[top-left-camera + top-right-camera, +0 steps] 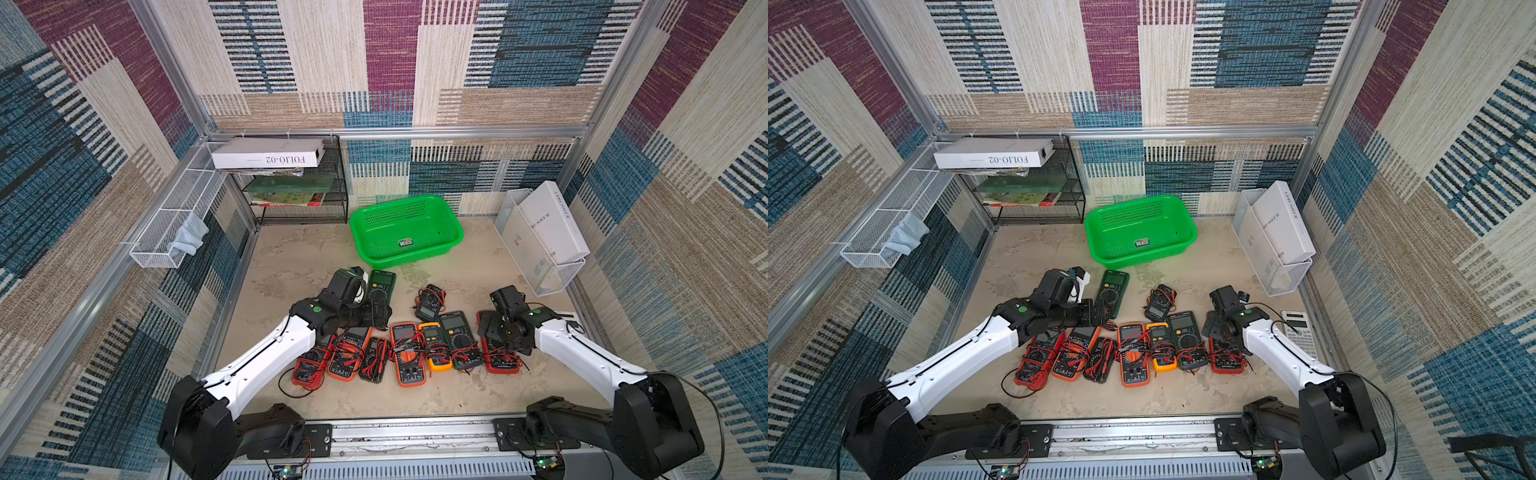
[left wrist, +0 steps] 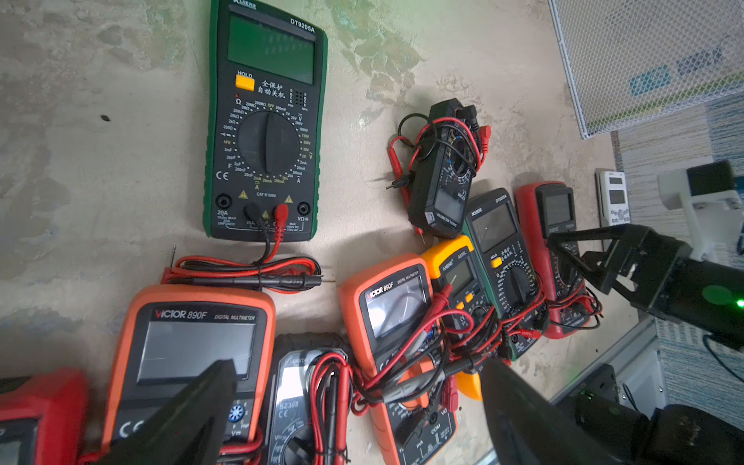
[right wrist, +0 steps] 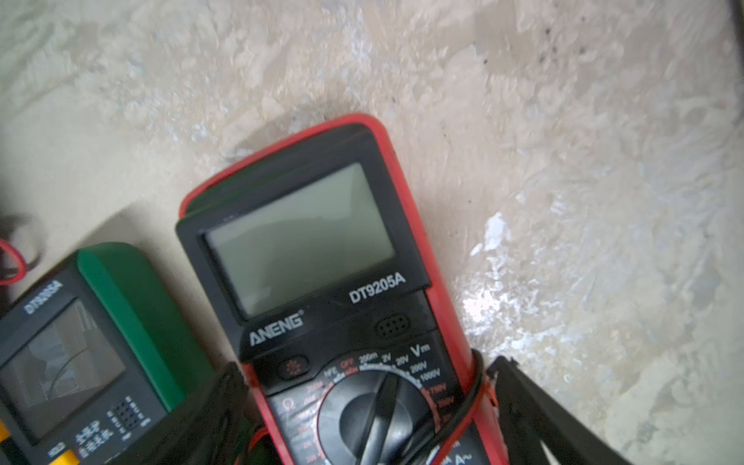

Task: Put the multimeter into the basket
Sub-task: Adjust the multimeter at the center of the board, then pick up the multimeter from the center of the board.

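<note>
The green basket (image 1: pixel 409 261) sits at the 12 o'clock edge of the desk (image 1: pixel 291 257), a small label (image 1: pixel 405 242) on its floor, and the multimeters (image 1: pixel 409 353) lie in a row toward 6 o'clock from it. The right pincer (image 3: pixel 366 366) is spread wide astride the red multimeter (image 3: pixel 306 241) at the row's 3 o'clock end. The left pincer (image 2: pixel 356 364) hangs equally spread over the row's 9 o'clock half.

Bright green basket (image 1: pixel 409 258); red multimeter (image 3: pixel 322 282), orange multimeter (image 1: pixel 409 365), yellow multimeter (image 1: pixel 440 365), dark green multimeter (image 1: pixel 382 280); blue, maroon and beige striped patchwork wall (image 1: pixel 390 50).
</note>
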